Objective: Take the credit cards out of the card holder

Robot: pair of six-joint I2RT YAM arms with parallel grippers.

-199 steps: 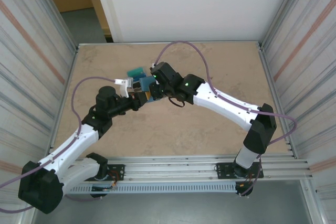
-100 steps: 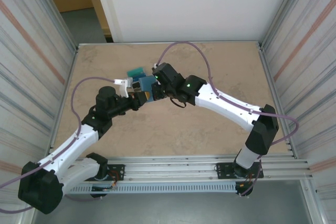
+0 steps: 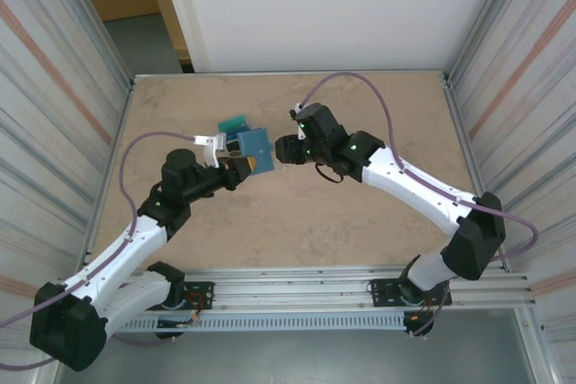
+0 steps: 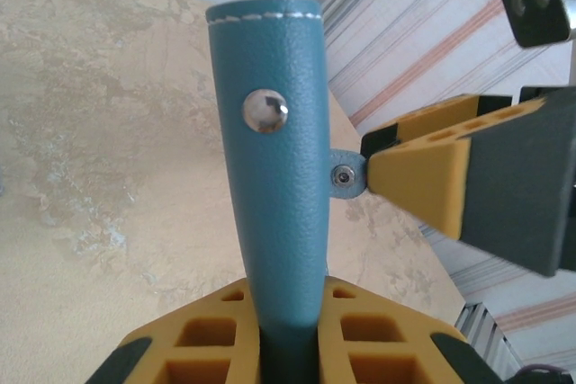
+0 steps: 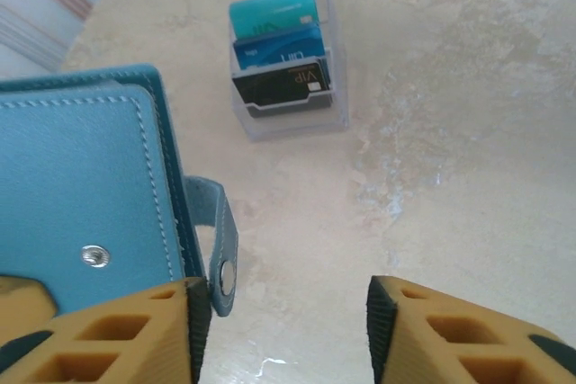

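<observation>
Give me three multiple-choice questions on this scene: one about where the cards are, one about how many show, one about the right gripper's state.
1. The cards sit: A in a clear tray on the table; B in a bowl; C on the floor.
2. Cards showing in the tray: A one; B three; C six.
3. The right gripper is: A shut on a card; B shut on a coin; C open.
Answers: A, the tray holds them; B, teal, blue and black; C, its fingers stand apart beside the wallet.
</observation>
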